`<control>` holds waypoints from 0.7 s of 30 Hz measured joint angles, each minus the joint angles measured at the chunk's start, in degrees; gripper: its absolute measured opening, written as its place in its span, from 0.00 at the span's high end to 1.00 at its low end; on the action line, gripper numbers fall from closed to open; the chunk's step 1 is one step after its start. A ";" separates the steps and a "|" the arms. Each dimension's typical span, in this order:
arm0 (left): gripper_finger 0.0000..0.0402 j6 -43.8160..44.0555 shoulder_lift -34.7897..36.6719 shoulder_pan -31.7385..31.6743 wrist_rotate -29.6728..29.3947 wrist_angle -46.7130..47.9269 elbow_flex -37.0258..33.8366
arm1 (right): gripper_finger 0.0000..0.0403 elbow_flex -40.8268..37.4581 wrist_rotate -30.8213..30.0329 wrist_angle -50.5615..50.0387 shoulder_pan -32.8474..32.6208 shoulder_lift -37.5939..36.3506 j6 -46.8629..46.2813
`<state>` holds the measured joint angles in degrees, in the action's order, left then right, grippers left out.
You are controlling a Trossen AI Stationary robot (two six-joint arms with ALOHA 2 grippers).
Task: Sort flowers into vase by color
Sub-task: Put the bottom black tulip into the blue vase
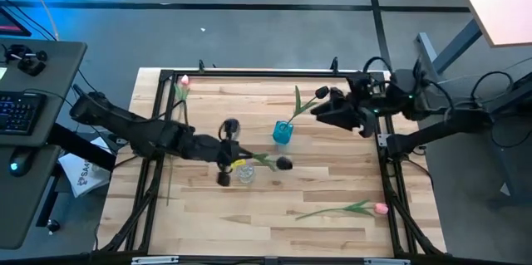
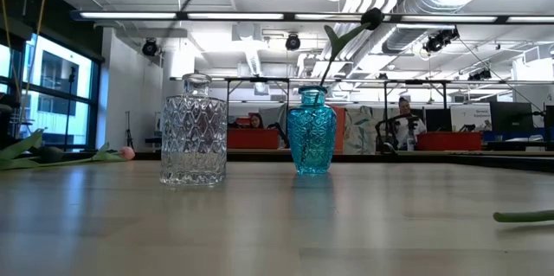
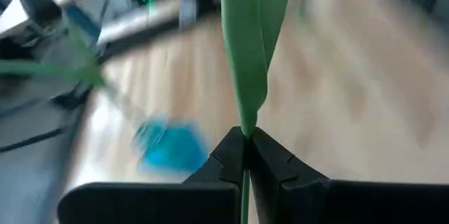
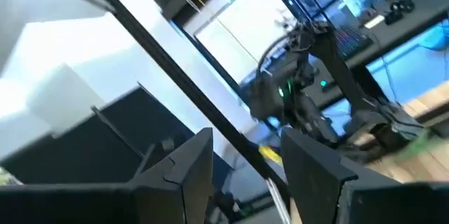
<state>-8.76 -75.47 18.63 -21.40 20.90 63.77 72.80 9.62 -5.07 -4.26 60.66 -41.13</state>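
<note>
A dark-headed tulip (image 1: 284, 164) is held by my left gripper (image 1: 235, 162), just above the clear glass vase (image 1: 245, 174) at the table's middle. My left gripper (image 3: 245, 150) is shut on it. A second dark tulip (image 1: 322, 93) stands with its stem in the blue vase (image 1: 283, 133), its head (image 2: 372, 18) leaning toward the right. My right gripper (image 1: 328, 107) hovers open beside that head, and its fingers (image 4: 245, 175) hold nothing. One pink tulip (image 1: 183, 82) lies at the far left corner, another (image 1: 380, 208) near the right edge. My left gripper pinches the dark tulip between its two fingers (image 3: 224, 159), at the stem where a long green leaf (image 3: 245, 122) begins. The fingers lie across the stem. The tulip is lifted clear of the table, tilted, with its dark head (image 1: 284, 164) up and toward the right.
The two vases stand close together, the clear vase (image 2: 193, 129) and the blue vase (image 2: 312, 131). The pink tulip's leaves (image 2: 22, 148) lie at the far left. A green stem (image 2: 524, 216) lies near the right side. A black frame (image 1: 249, 71) rims the wooden table.
</note>
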 joint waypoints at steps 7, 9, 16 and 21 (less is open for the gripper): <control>1.00 10.63 -0.74 -7.12 -0.15 -65.09 -19.64 | 0.60 -0.03 -3.85 -10.54 -4.80 -4.27 3.05; 1.00 14.07 -2.03 -10.81 -0.05 -74.37 -23.03 | 0.60 -0.05 -4.96 -12.74 -5.80 -4.14 4.40; 1.00 19.68 -6.77 -21.39 6.66 -79.60 -23.29 | 0.60 -0.12 -12.01 -14.39 -6.27 -2.26 9.73; 1.00 22.03 -9.33 -26.26 15.49 -82.17 -20.73 | 0.60 -0.12 -16.36 -13.41 -6.22 -0.46 12.68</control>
<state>13.27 -84.80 -7.63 -5.91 -61.27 43.04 72.69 -6.73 -18.48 -10.48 60.20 -28.44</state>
